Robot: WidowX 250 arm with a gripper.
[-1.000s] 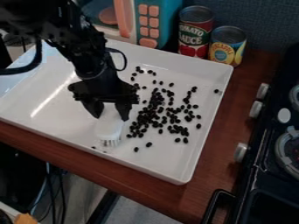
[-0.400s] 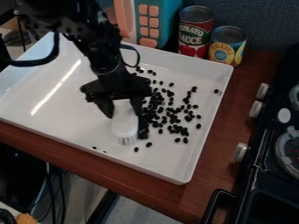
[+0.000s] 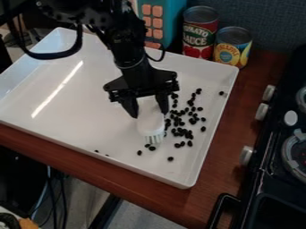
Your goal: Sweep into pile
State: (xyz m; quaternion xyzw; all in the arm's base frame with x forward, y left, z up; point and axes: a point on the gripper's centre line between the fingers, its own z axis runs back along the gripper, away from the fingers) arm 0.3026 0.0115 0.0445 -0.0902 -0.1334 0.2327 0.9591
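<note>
My black gripper hangs over the middle of the white tray, shut on a white brush. The brush's bristles point toward the tray's front edge and are down at its floor. Dark beans lie in a loose cluster just right of the brush, with some spread up toward the tray's right side. A few single beans sit below the bristles, and two small ones lie near the front wall at left. Part of the bean area behind the gripper is hidden.
Behind the tray stand a red tomato can, a yellow can and a teal toy microwave. A black stove with knobs is on the right. The wooden counter's edge runs along the front.
The gripper and brush have moved right across the tray. Beans that lay in their path are now bunched farther right or hidden, and one has rolled toward the front.
</note>
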